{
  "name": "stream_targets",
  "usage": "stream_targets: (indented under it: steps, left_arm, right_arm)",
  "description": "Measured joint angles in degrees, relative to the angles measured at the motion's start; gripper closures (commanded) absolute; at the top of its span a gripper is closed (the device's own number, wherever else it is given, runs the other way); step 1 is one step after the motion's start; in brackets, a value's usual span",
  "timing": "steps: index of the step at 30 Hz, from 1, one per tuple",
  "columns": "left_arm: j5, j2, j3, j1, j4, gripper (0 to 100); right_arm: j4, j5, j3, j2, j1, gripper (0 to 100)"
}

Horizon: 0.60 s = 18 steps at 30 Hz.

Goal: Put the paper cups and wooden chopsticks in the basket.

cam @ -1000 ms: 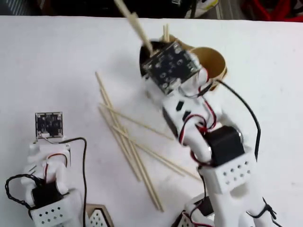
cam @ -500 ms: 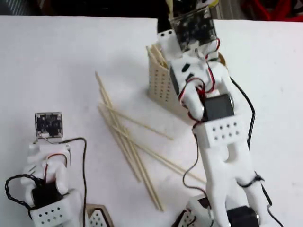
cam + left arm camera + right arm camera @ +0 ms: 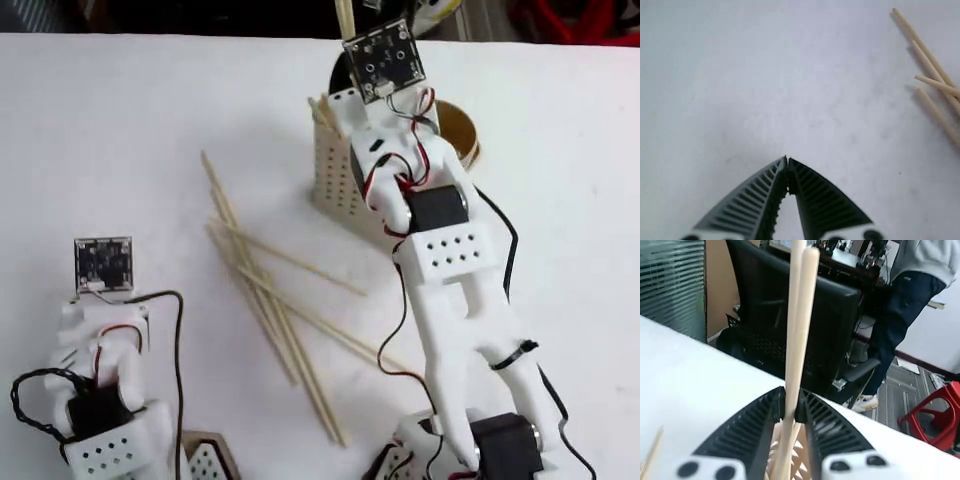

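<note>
A beige perforated basket (image 3: 338, 185) stands at the back of the table with a few chopstick ends (image 3: 324, 111) sticking out of it. My right arm (image 3: 440, 250) stretches over it. My right gripper (image 3: 793, 405) is shut on two wooden chopsticks (image 3: 799, 315), held upright above the basket (image 3: 796, 460); their tops (image 3: 345, 17) show in the high view. A brown paper cup (image 3: 462, 132) sits just behind the arm; whether it stands inside the basket I cannot tell. Several loose chopsticks (image 3: 272, 295) lie crossed mid-table. My left gripper (image 3: 787, 165) is shut, empty, near their ends (image 3: 932, 75).
My left arm (image 3: 100, 350) rests at the front left corner of the white table (image 3: 120, 130). A black office chair (image 3: 805, 330) and a standing person are in the room beyond the far table edge. A small perforated piece (image 3: 205, 462) lies at the front edge.
My right arm has stretched out farther over the basket, and the chopsticks it holds have gone from slanting to upright. The left arm has stayed still.
</note>
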Motion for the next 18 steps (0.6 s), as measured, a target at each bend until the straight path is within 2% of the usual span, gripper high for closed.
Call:
stream_targets:
  steps: [8,14,18]
  left_arm:
    - [0.0,0.0,0.0,0.0,0.0,98]
    - [0.0,0.0,0.0,0.0,0.0,98]
    - [0.0,0.0,0.0,0.0,0.0,98]
  right_arm:
    - [6.77,0.0,-0.26,-0.44,0.0,85.4]
    - [17.41,0.0,-4.57,-6.51,0.0,85.7]
    - [24.88,0.0,-6.33,-11.43,-0.09,95.2]
